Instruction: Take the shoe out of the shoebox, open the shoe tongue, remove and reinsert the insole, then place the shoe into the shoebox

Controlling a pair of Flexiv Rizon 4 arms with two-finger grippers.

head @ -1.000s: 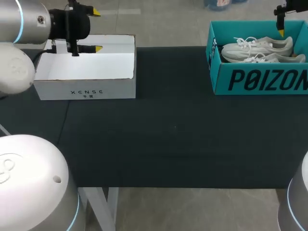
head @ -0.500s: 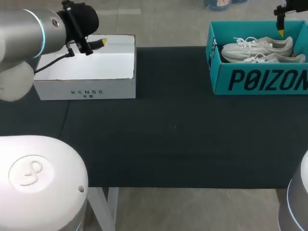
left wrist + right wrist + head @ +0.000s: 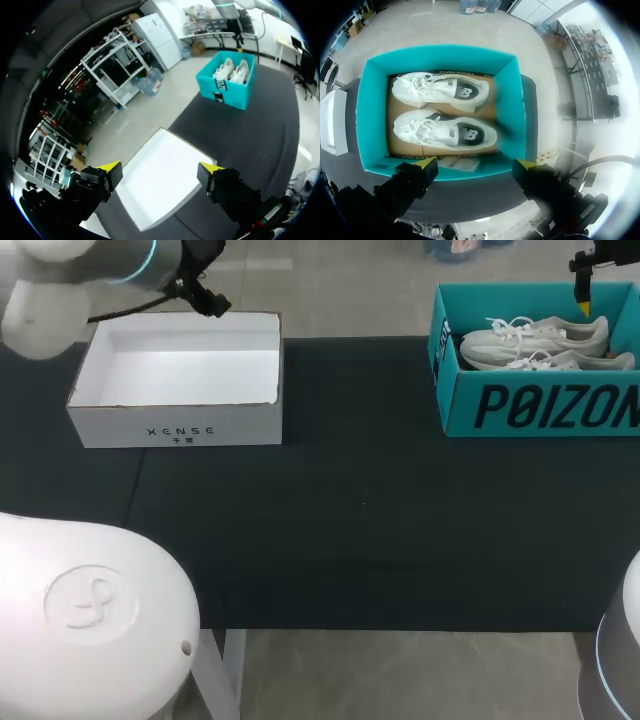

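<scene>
Two pale grey-white lace-up sneakers point(image 3: 445, 131) lie side by side in the open teal cardboard shoebox point(image 3: 540, 405), which sits at the far right of the dark cloth-covered desk point(image 3: 360, 530). Each shoe lies lengthwise along the box's long side, laces up. That fits either end of the job: shoes waiting to come out, or a shoe already back in. I can't tell which from here.

My right end effector point(image 3: 470, 167) hangs directly above that box, looking straight down into it, with the nearer sneaker just ahead of its yellow tips. Its fingers are spread wide with nothing between them. The line between the fingertips runs parallel to the shoes' long axis, so I reckon a grip across a shoe's width would need a wrist turn.

My left end effector point(image 3: 160, 172) is well away on the other side, above the open white cardboard box point(image 3: 180, 380) at the far left of the desk, also gaping wide and holding nothing. The teal box shows far ahead of it across the desk. So the right arm is clearly the nearer one to the shoes.
</scene>
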